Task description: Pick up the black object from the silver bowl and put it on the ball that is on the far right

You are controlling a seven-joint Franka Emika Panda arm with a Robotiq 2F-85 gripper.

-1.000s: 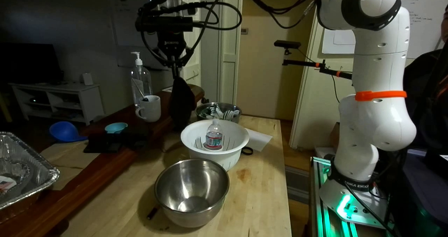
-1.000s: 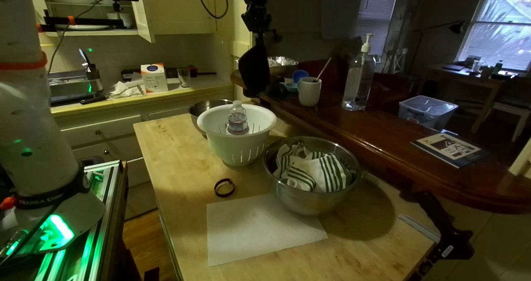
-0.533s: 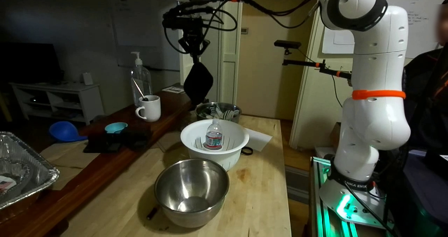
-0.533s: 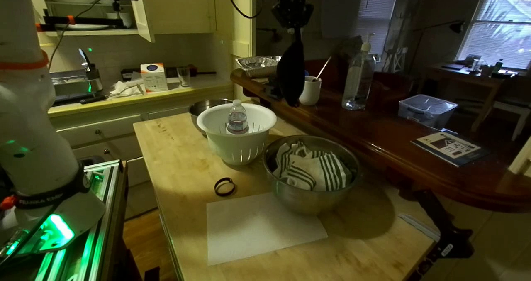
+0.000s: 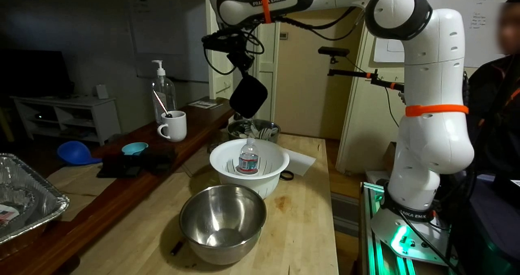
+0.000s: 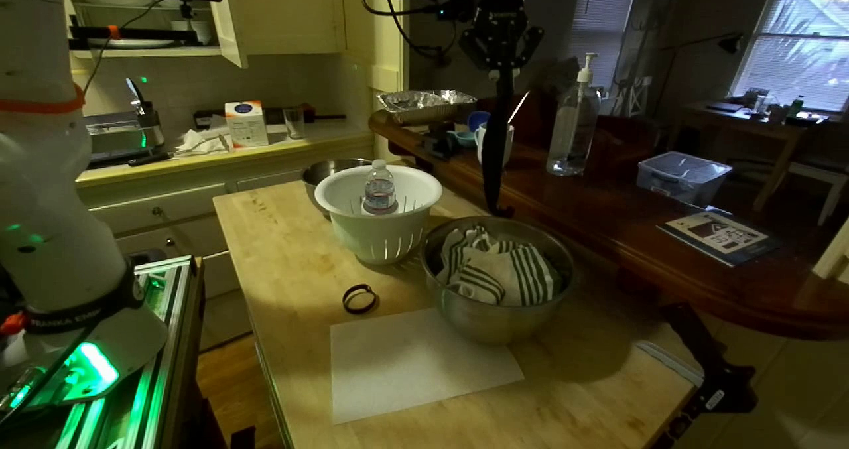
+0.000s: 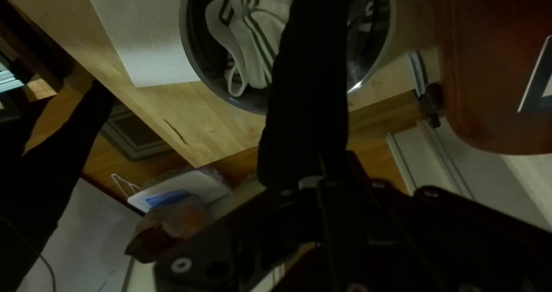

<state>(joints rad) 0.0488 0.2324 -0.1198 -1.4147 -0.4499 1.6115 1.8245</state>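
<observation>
Wrist view: see the black object (image 7: 308,80) running lengthwise up the frame, from below the middle to the top edge, cut off there, wider below than above, with a slight lean to the right at the top. Held by the lower end, pinched between the narrowed, nearly meeting fingers of the gripper (image 6: 505,74). In an exterior view, find the black object (image 6: 494,147) almost edge-on, a slim, near-vertical strip right of centre, pointing down and slightly left, with a small hooked bump at the bottom, near the rim of a steel bowl (image 6: 501,326). Hard to judge from this whether touching or apart. In an exterior view, see the black object (image 5: 248,97) broad face on, above the middle of the frame: a rounded lozenge on one corner, a little longer from upper right to lower left.

Note a white cloth (image 6: 521,273) with dark green stripes, bunched inside the steel bowl. Just beside, further left, find a white colander (image 6: 381,242) with slots low in the wall, holding a labelled bottle (image 6: 380,187) upright. At lower centre in an exterior view, see the silver bowl (image 5: 222,255), upright, with inner wall and base showing, bright with reflections. Left of centre, note a white mug (image 5: 175,131) with a thin stick (image 5: 159,101) standing inside, tipped to the upper left. At the left edge, make out a foil tray (image 5: 48,197), cut off by the frame, with a printed scrap (image 5: 8,213) inside.
</observation>
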